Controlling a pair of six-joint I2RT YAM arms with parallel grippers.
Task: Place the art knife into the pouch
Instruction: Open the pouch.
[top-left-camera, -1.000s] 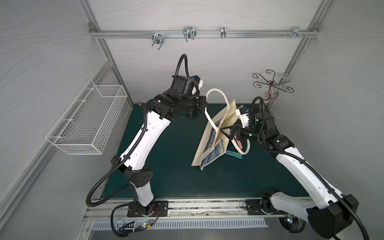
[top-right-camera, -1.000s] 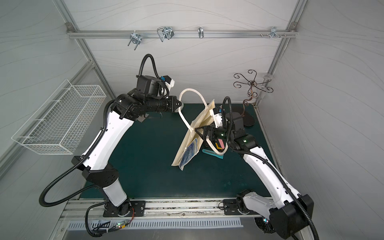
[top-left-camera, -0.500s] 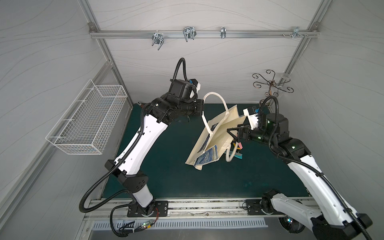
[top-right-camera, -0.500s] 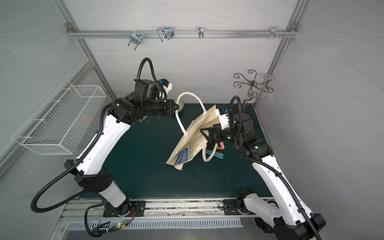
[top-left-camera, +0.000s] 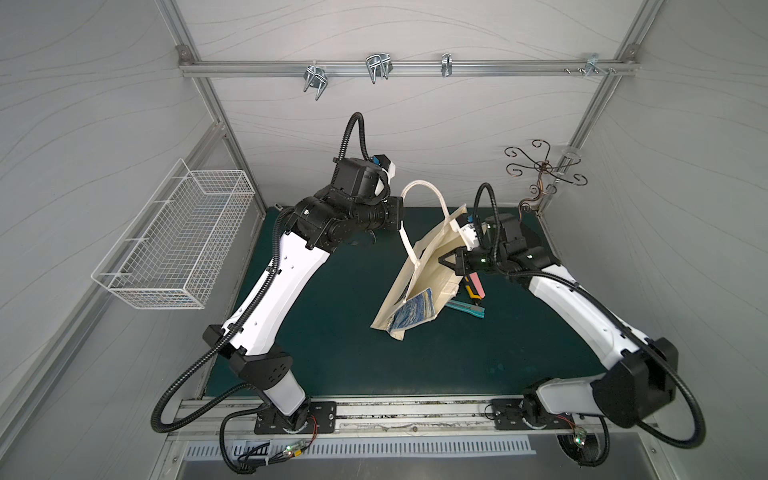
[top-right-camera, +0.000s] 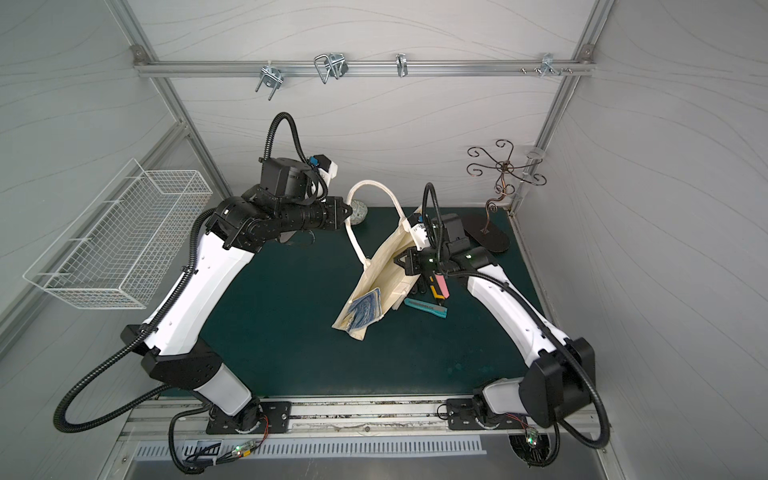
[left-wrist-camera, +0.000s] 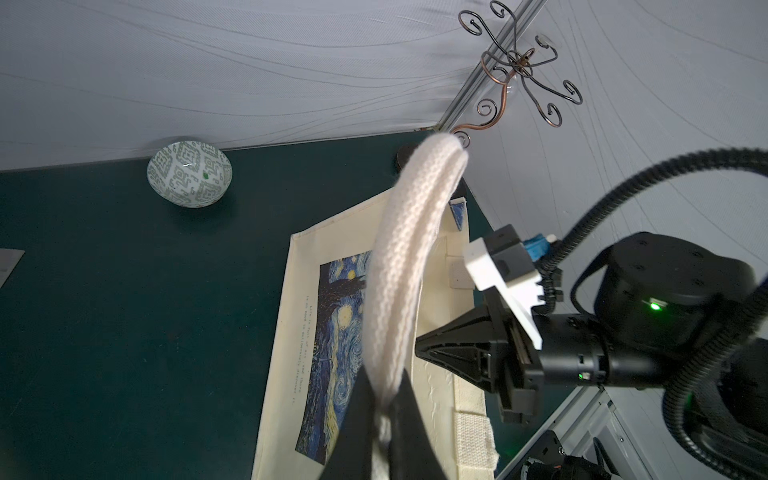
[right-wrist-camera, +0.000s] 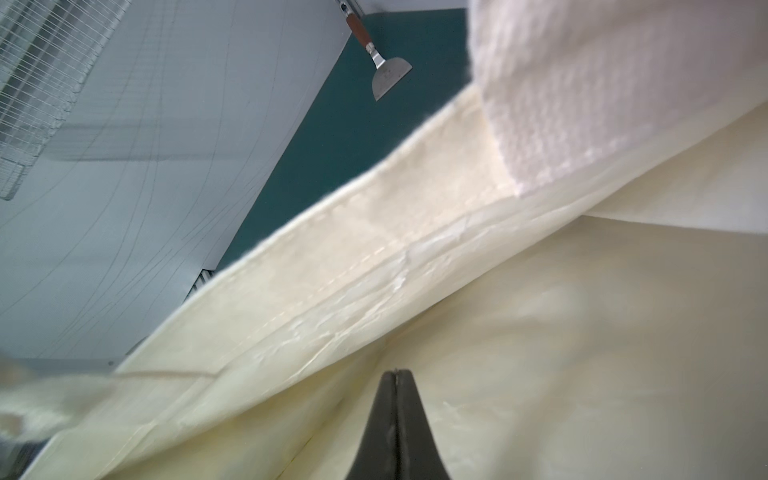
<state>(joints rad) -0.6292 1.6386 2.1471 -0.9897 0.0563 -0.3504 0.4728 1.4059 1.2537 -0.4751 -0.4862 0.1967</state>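
The cream pouch (top-left-camera: 419, 278) with the blue night-sky print (left-wrist-camera: 332, 345) stands half lifted on the green mat, its mouth facing my right arm. My left gripper (top-left-camera: 401, 227) (left-wrist-camera: 384, 399) is shut on one white rope handle (left-wrist-camera: 411, 257) and holds that side up. My right gripper (top-left-camera: 441, 259) (right-wrist-camera: 397, 371) is shut on nothing, its tip just inside the pouch's mouth against the cream lining. A teal art knife (top-left-camera: 465, 308) lies on the mat beside the pouch, under my right arm. A pink and a yellow one (top-left-camera: 474, 286) lie next to it.
A patterned bowl (left-wrist-camera: 189, 173) sits at the back edge of the mat. A curled wire stand (top-left-camera: 540, 174) occupies the back right corner. A scraper (right-wrist-camera: 380, 70) lies at the far left of the mat. A white wire basket (top-left-camera: 174, 245) hangs on the left wall.
My right gripper went from open to shut and has moved back to the pouch's mouth. The pouch swung and shifted slightly on the mat. My left gripper kept its hold on the handle.
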